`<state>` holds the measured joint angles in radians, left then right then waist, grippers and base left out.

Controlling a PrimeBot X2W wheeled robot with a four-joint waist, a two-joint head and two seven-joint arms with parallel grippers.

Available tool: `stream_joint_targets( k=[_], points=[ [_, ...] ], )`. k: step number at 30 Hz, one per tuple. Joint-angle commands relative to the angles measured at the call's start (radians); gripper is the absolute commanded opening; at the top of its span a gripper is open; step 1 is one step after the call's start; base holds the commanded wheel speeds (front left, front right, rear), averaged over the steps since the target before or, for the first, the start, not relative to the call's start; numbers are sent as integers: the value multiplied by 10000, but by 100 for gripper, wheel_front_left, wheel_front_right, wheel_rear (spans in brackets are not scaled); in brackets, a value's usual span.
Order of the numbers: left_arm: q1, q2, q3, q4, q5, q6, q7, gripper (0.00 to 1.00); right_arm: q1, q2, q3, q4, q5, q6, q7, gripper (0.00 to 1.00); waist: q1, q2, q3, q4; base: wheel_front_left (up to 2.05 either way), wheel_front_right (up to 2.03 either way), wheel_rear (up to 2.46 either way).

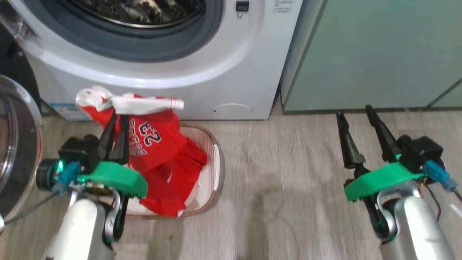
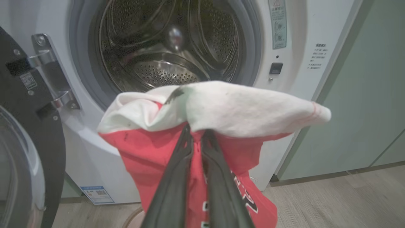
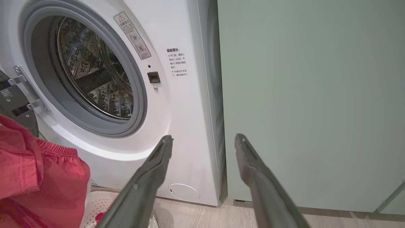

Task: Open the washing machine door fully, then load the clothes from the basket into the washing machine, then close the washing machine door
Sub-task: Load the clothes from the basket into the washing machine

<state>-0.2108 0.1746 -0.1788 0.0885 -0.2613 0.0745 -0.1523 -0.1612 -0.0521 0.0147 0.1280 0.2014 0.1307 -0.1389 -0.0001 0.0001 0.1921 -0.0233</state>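
Note:
My left gripper [image 1: 119, 115] is shut on the clothes [image 1: 155, 144], a red garment with white trim and the number 23, lifted so its top hangs over the fingertips. Its lower part still drapes into the basket [image 1: 216, 169] on the floor. In the left wrist view the clothes [image 2: 152, 152] hang in front of the washing machine [image 2: 297, 34], whose steel drum [image 2: 171, 47] stands exposed. The washing machine door [image 1: 16, 144] is swung open at the far left. My right gripper [image 1: 354, 111] is open and holds nothing, off to the right over the floor.
Pale green cabinets [image 1: 375, 50] stand right of the washing machine [image 1: 249, 72]. A small round white flap [image 3: 183, 192] sits low on the machine's front. Wood-look floor [image 1: 281, 187] lies between the basket and my right arm.

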Motion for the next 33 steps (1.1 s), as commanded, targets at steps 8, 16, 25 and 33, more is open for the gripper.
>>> stream_joint_targets(
  k=[8, 16, 25, 33],
  points=[
    [701, 319, 302, -1071, 66, 302, 198, 0, 429, 18, 251, -359, 105, 0, 132, 100, 1, -1, -728, -16, 0, 0, 0],
    [1342, 333, 324, -1417, -13, 494, 248, 0, 807, 18, 164, -564, 141, 0, 289, 100, 1, -1, -1085, 10, 0, 0, 0],
    [1384, 399, 347, -1452, -78, 566, 251, 0, 844, 18, 128, -711, 83, 0, 396, 100, 1, -1, -1063, 23, 0, 0, 0],
    [1336, 415, 294, -1431, -98, 611, 223, 0, 844, 18, 54, -772, -43, 0, 490, 100, 1, -1, -1024, 32, 0, 0, 0]
  ],
)
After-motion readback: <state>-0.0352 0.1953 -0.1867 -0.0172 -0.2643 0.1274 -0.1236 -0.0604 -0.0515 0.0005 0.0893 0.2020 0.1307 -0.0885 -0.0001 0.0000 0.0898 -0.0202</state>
